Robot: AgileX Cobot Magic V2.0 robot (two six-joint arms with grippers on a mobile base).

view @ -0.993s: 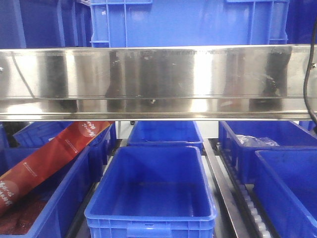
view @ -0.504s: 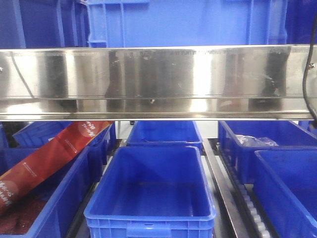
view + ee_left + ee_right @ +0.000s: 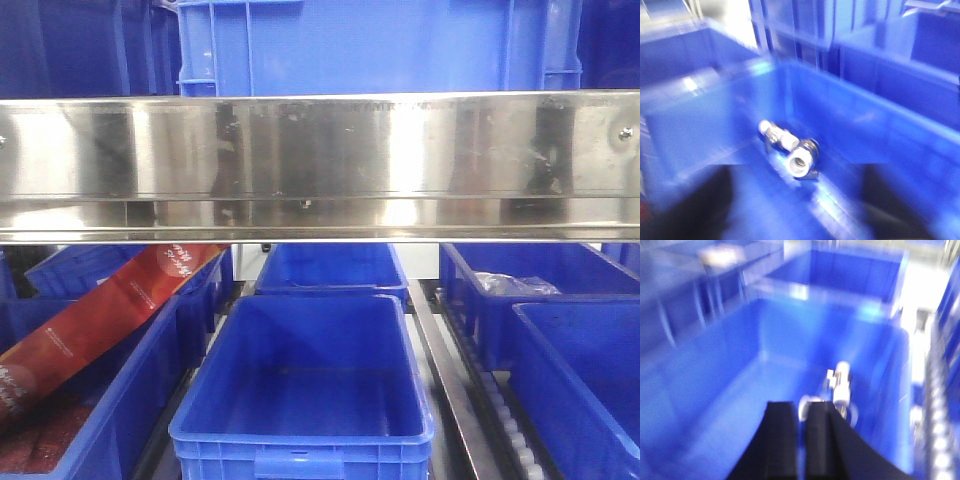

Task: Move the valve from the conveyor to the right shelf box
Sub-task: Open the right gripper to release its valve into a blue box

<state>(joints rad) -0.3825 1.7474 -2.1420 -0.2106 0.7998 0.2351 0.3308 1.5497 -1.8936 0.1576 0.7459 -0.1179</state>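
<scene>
While the right claw [image 3: 800, 427] is nearly closed, empty, the valve [image 3: 839, 387] lies in a blue box [image 3: 730, 380]; left claw's state is unclear.

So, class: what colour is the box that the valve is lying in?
The box is bright blue, and the valve in it is silver-white; the left wrist view shows this best.

Small shiny silver metal valve [image 3: 790, 148] with a stubby cylindrical body, lying on its side on the floor of a blue plastic bin [image 3: 880, 125], near one wall. Round open end facing the left wrist camera. Blurry in both wrist views [image 3: 840, 387], so no fine detail. Part of the conveyor shows at the right edge of the right wrist view.
</scene>
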